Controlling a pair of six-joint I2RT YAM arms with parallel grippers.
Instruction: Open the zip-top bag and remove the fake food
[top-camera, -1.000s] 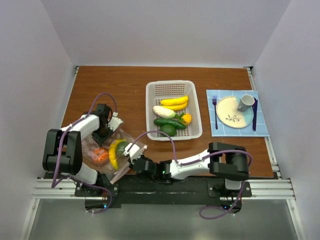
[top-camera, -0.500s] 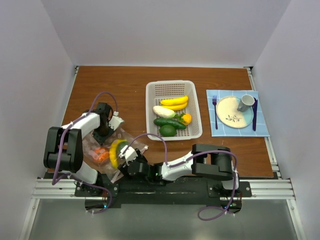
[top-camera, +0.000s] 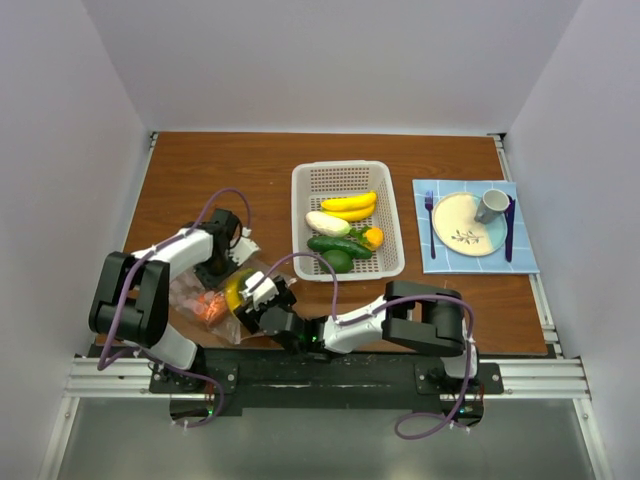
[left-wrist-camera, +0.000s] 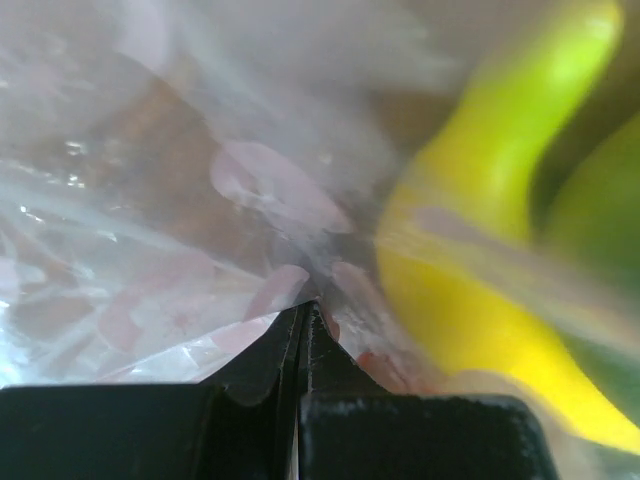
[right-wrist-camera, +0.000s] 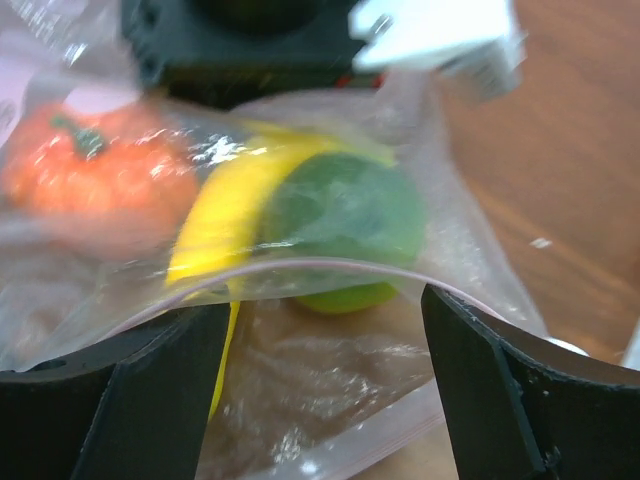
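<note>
The zip-top bag (top-camera: 192, 292) lies crumpled at the near left of the table. My left gripper (top-camera: 228, 264) is shut on a fold of its plastic (left-wrist-camera: 303, 312). Inside the bag I see a yellow banana (right-wrist-camera: 215, 235), a green round fruit (right-wrist-camera: 345, 225) and an orange-red tomato (right-wrist-camera: 90, 170). My right gripper (right-wrist-camera: 318, 318) is open at the bag's gaping mouth, one black finger (right-wrist-camera: 130, 395) at each side of the pink zip strip (right-wrist-camera: 330, 268). More fake food (top-camera: 340, 225) lies in the white basket (top-camera: 300, 200).
A blue mat (top-camera: 522, 255) at the right carries a cream plate (top-camera: 462, 222), a grey mug (top-camera: 492, 205), a fork and a knife. The basket stands just right of the bag. White walls close in the table on three sides.
My right gripper has gone from shut to open and shifted a little at the bag's mouth. The left gripper has moved slightly right with the bag, so the contents sit nearer the right gripper.
</note>
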